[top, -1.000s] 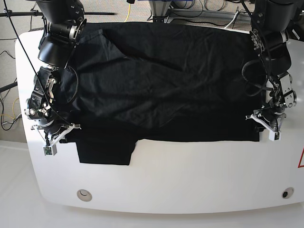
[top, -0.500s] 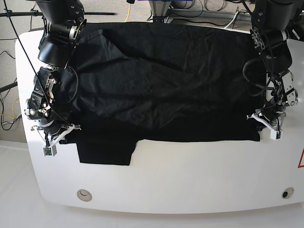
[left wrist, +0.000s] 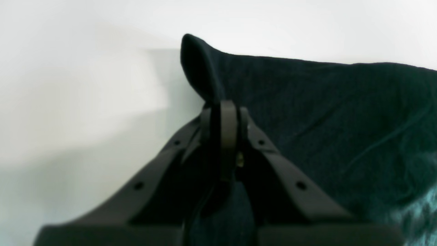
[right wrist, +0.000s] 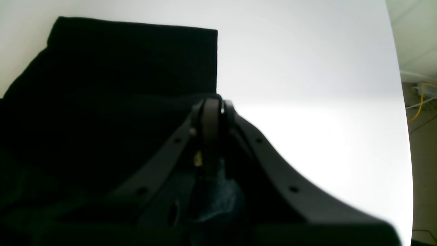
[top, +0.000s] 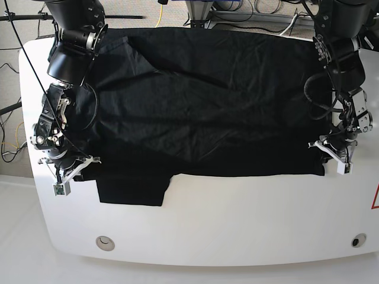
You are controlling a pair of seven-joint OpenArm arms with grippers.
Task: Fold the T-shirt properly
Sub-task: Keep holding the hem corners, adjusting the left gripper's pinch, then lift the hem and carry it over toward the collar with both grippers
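The black T-shirt (top: 201, 100) lies spread over most of the white table (top: 237, 213), with one sleeve (top: 131, 186) hanging toward the front. At its front corner on the view's right, my left gripper (top: 331, 157) is shut. The left wrist view shows the jaws of the left gripper (left wrist: 223, 109) pressed on the cloth, with a corner of the T-shirt (left wrist: 199, 65) poking up past the tips. My right gripper (top: 76, 169) sits at the shirt's edge on the view's left. Close up, the right gripper (right wrist: 213, 102) is shut on the fabric edge beside the sleeve (right wrist: 136, 61).
Bare white tabletop (right wrist: 307, 85) runs along the front of the shirt. Two round inserts (top: 105, 241) sit near the front corners. Cables (top: 237, 9) lie on the floor behind the table.
My left gripper has shut on the shirt's front corner and shifted slightly. The right gripper stays shut in the same place. The shirt lies as before.
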